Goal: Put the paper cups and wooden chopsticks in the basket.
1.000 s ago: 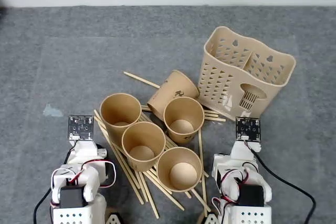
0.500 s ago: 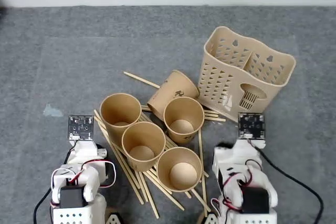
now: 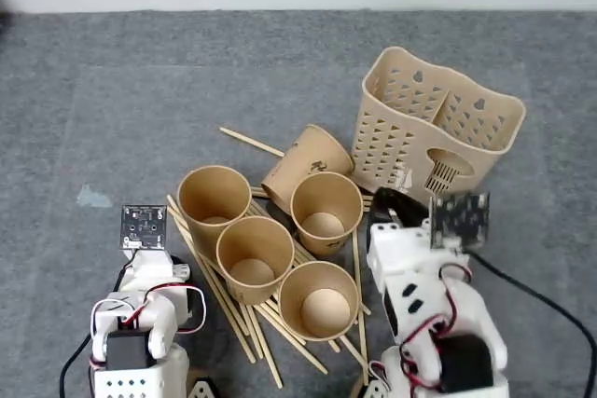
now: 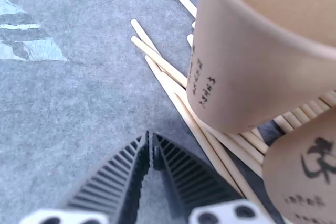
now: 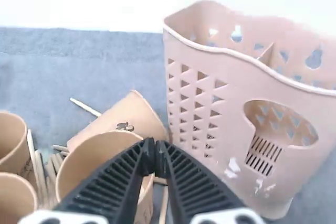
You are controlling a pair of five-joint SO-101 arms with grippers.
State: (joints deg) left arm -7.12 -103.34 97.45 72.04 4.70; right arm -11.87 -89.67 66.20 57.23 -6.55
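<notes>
High view first, from the bottom of the frame up: the left arm (image 3: pixel 140 323) sits low in the lower left corner, and the right arm (image 3: pixel 431 309) stands tall in the lower right. In the left wrist view the left gripper (image 4: pixel 151 144) has its two black fingers pressed together with nothing between them. It hangs over the grey table (image 4: pixel 63 103), near some wooden chopsticks (image 4: pixel 173 85) and a paper cup (image 4: pixel 257 61). In the right wrist view the right gripper (image 5: pixel 154 150) is pressed together too and holds nothing. It points at a cup rim, with the basket (image 5: pixel 210 103) behind. Farther up, in the middle of the high view, four cups stand with the open side up and a fifth cup (image 3: pixel 306 160) lies on its side, all on a messy spread of chopsticks. Farthest, at the upper right, the basket stands, and both its pockets look empty. So I think the job has hardly begun: all five cups and every chopstick must still go in. Since a second ago, the right arm has lifted up and leaned forward toward the cups and basket. The left arm, cups, chopsticks and basket have stayed put.
</notes>
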